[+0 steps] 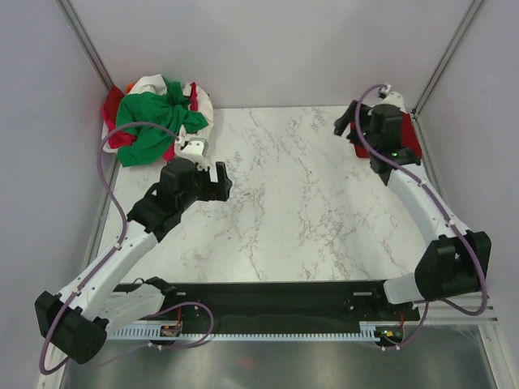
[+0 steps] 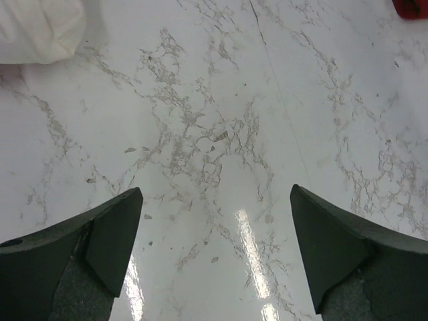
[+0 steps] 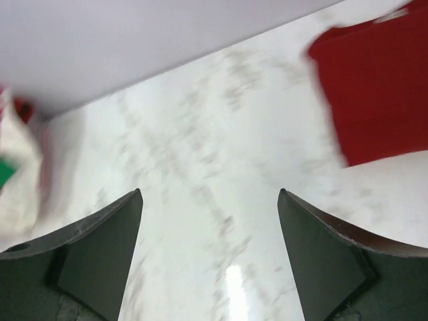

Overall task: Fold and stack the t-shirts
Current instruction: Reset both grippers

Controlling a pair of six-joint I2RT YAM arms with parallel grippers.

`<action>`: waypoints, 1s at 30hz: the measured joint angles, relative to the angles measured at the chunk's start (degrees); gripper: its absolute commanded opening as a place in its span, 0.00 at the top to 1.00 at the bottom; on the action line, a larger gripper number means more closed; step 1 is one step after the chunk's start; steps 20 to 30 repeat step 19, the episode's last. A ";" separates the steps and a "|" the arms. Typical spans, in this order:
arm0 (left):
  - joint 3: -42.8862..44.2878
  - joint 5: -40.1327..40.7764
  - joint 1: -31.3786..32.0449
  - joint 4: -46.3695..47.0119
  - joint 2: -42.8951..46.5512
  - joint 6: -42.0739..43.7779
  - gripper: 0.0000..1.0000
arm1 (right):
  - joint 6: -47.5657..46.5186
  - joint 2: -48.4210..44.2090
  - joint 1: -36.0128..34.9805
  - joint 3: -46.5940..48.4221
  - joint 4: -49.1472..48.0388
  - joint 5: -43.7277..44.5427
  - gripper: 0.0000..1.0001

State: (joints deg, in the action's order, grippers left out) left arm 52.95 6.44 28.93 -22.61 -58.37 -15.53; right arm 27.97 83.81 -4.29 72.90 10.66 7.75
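A crumpled pile of t-shirts lies at the table's far left corner: the bright green one [image 1: 154,121] on top, the white one [image 1: 150,84] under it, and pinkish-red cloth [image 1: 113,105] showing at the left edge. The dark red t-shirt [image 1: 410,143] lies flat at the far right, partly hidden by my right arm; it also shows in the right wrist view [image 3: 374,87]. My left gripper [image 1: 225,183] is open and empty over bare marble, right of the pile [image 2: 215,200]. My right gripper [image 1: 342,121] is open and empty, just left of the dark red shirt [image 3: 208,194].
The white marble table [image 1: 300,203] has grey walls behind and at both sides, with metal posts at the far corners. A black rail with cables runs along the near edge [image 1: 268,304]. A fold of white cloth [image 2: 40,30] shows in the left wrist view.
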 measured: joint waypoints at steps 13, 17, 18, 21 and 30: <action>-19.69 10.88 -0.35 8.02 26.93 -0.48 0.00 | 3.89 -15.72 -27.02 -31.63 -9.46 -10.71 0.06; -22.69 11.58 -0.35 8.07 29.86 -0.48 0.00 | 4.81 -21.20 -30.34 -35.15 -9.40 -9.53 0.06; -22.82 11.58 -0.35 8.09 29.79 -0.48 0.00 | 4.81 -22.95 -30.47 -35.74 -8.96 -8.90 0.05; -22.88 11.58 -0.35 8.11 29.73 -0.48 0.00 | 4.81 -24.44 -30.47 -35.95 -8.41 -8.13 0.04; -22.88 11.58 -0.35 8.11 29.73 -0.48 0.00 | 4.81 -24.44 -30.47 -35.95 -8.41 -8.13 0.04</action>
